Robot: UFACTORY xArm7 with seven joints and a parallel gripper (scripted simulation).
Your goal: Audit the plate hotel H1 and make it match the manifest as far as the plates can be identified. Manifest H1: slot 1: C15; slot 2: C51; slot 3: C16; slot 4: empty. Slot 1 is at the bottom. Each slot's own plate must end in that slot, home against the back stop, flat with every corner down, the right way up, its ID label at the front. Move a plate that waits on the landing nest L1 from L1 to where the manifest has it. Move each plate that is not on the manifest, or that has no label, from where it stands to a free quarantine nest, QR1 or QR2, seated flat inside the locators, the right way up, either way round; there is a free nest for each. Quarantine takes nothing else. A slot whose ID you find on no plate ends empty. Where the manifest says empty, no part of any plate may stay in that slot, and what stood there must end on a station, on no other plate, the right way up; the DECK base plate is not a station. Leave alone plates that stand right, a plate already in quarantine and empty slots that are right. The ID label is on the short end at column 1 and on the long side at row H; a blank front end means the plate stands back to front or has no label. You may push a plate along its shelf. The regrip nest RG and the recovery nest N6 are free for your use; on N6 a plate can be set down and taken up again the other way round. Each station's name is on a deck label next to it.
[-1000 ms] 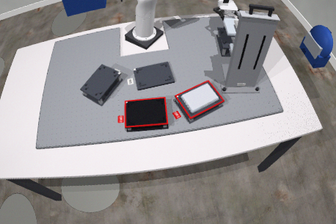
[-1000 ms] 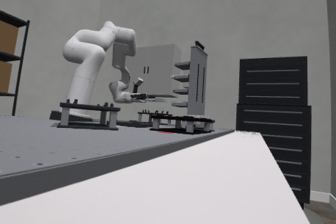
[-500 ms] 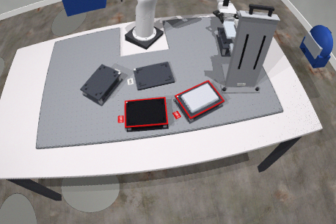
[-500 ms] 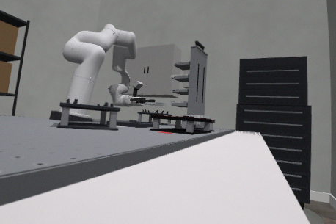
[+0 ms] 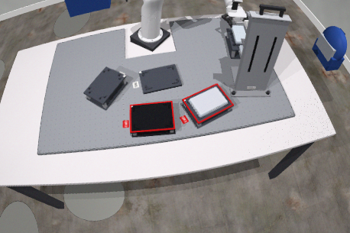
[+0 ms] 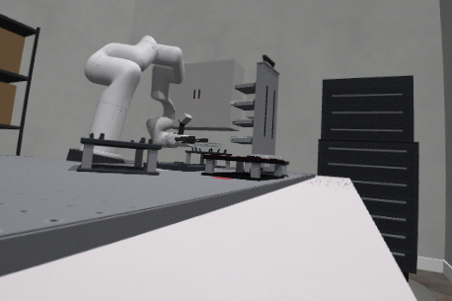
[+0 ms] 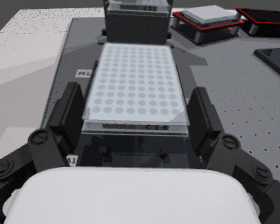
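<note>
My gripper (image 7: 136,98) (image 5: 236,35) (image 6: 196,139) is shut on a clear well plate (image 7: 135,80) (image 5: 238,31), with one finger on each long side. A label strip shows on the plate's near short end, too small to read. I hold the plate level and low over a dark nest (image 7: 141,147), in front of the open side of the plate hotel H1 (image 5: 264,46) (image 6: 266,110) (image 7: 136,22). Another plate (image 7: 137,6) shows in a low slot of the hotel. The upper shelves (image 6: 244,105) look empty in the side view.
Two red-rimmed quarantine nests stand in front of the hotel: one (image 5: 152,116) (image 7: 263,15) has a dark plate or top, the other holds a pale plate (image 5: 208,101) (image 7: 211,14). A flat dark nest (image 5: 160,78) and a tilted nest (image 5: 105,85) lie to the left.
</note>
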